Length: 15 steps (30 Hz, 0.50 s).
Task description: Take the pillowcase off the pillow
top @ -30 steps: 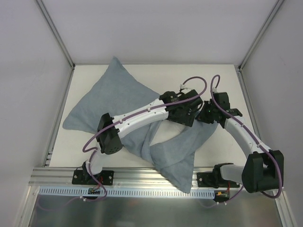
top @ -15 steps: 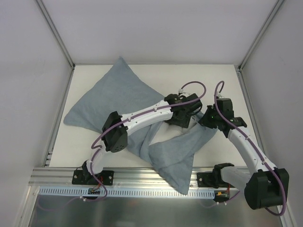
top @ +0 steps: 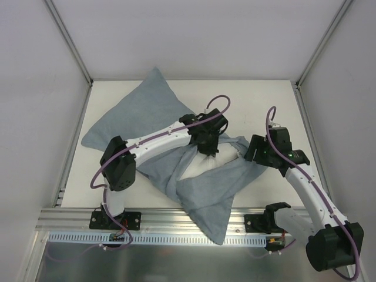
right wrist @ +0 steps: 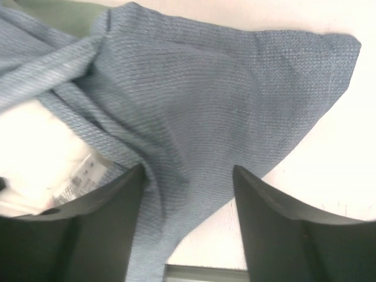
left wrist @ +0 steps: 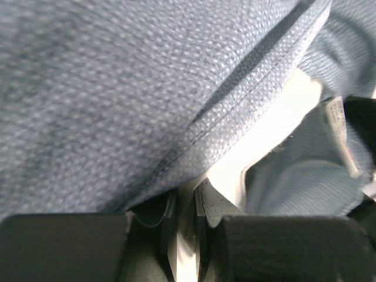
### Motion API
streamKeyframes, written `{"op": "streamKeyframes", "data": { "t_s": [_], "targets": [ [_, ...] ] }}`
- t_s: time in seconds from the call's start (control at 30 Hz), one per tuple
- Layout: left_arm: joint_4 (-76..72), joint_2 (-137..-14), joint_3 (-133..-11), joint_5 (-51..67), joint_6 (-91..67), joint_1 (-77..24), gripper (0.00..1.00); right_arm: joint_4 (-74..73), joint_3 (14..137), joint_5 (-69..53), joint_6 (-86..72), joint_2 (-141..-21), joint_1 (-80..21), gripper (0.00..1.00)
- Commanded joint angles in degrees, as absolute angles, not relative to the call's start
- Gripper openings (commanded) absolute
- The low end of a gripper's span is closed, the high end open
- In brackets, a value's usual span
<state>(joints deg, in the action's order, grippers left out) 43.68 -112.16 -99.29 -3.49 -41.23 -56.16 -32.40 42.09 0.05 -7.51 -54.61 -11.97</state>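
Note:
The blue-grey pillowcase [top: 141,117] lies rumpled across the table, one corner hanging over the near rail. At its opening a patch of the white pillow [top: 197,167] shows. My left gripper [top: 210,151] reaches down there. In the left wrist view its jaws [left wrist: 185,226] are shut on a fold of white pillow [left wrist: 264,129] fabric, under the pillowcase [left wrist: 117,88] hem. My right gripper [top: 251,154] stands open over the pillowcase's right corner. In the right wrist view the pillowcase [right wrist: 194,106] lies loose between the spread fingers [right wrist: 276,223], with the pillow [right wrist: 35,141] and its tag [right wrist: 79,179] at left.
The white table [top: 264,100] is walled by pale panels on three sides. A metal rail [top: 164,218] runs along the near edge, carrying both arm bases. Purple cables loop above both wrists.
The left gripper moved left and toward the near edge, into the opening, and closed on white pillow fabric. The right gripper let go of the pillowcase and opened. More white pillow shows.

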Motion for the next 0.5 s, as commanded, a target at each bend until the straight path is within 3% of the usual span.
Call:
{"op": "streamKeyframes", "data": {
  "t_s": [0.0,0.2,0.47],
  "targets": [
    [42.37,-107.5,-93.61,1.76,-42.45,-53.44,0.0,-35.95,45.7,-1.73,-7.47,-54.75,-13.79,0.75],
    [41.66,-105.91,-93.16,2.11,-42.98,-52.56,0.0,-36.04,52.99,-5.7,-10.97,-54.85,-17.31,0.89],
    [40.96,-106.61,-94.22,4.39,-43.42,-52.56,0.0,-29.71,48.27,-12.57,-17.31,-61.85,-22.59,0.91]
  ]
}}
